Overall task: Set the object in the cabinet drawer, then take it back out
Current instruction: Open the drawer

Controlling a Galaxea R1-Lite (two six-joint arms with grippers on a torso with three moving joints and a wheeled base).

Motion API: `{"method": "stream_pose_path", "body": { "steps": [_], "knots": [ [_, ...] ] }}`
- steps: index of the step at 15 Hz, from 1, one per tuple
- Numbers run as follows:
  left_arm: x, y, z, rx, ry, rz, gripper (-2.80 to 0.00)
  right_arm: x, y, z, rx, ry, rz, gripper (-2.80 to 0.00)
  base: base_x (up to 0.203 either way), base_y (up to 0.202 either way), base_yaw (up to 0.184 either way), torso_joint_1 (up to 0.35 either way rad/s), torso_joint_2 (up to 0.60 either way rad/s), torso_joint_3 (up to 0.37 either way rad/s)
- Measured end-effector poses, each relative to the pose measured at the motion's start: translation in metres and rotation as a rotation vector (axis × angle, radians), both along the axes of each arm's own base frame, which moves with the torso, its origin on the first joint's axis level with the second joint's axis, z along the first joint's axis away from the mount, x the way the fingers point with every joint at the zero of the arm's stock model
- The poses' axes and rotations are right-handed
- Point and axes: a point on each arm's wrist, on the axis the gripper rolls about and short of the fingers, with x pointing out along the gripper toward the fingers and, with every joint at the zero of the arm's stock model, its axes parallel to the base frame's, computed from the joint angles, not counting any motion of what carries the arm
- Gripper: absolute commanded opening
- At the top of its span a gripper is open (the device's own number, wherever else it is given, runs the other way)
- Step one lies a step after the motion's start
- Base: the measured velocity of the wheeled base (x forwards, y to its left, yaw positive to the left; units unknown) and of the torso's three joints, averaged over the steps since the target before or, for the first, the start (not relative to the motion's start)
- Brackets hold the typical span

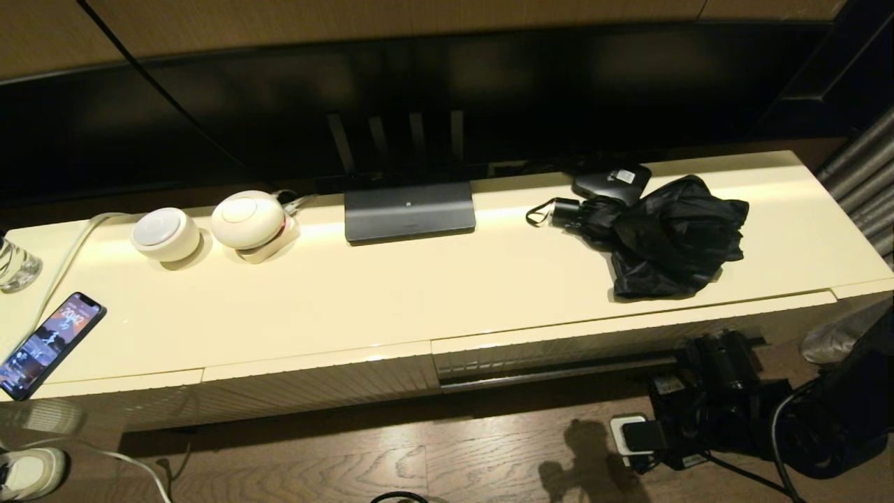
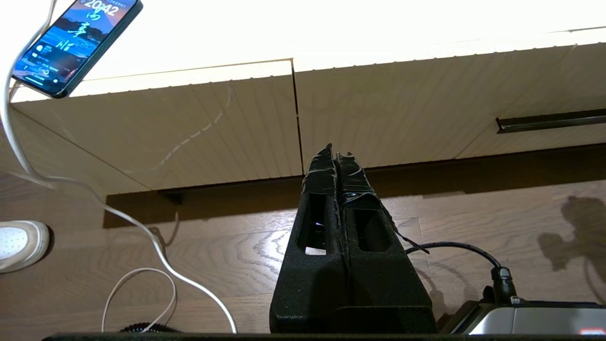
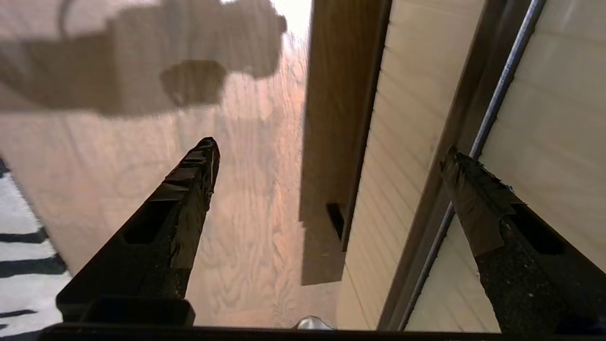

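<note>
Right gripper (image 3: 331, 156) is spread wide with nothing in it, hanging low in front of the cabinet, one finger over the floor, the other over the dark strip along the drawer (image 1: 614, 339) front. Left gripper (image 2: 337, 156) is pinched together, empty, parked low facing the other ribbed front. The drawer looks closed. Umbrella (image 1: 663, 234) sits near the cabinet top's right end, toward the back edge, touching a small black box (image 1: 611, 180). It's probably light, but the fabric is floppy and slippery, so I'd grab the stiff handle (image 1: 566, 209) or squeeze across the folded middle, not the loose cloth.
</note>
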Motion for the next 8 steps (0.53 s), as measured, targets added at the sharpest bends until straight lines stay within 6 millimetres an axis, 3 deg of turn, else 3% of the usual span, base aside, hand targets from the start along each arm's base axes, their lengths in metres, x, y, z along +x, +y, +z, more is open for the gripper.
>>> {"method": "stream_pose_path", "body": {
  "steps": [8],
  "knots": [
    [0.000,0.000,0.000,0.001,0.001,0.000,-2.80,0.020,-0.002,-0.004,-0.008,-0.037,-0.004,0.00,0.000,0.000,0.000,0.000,0.00,0.000]
  ]
}}
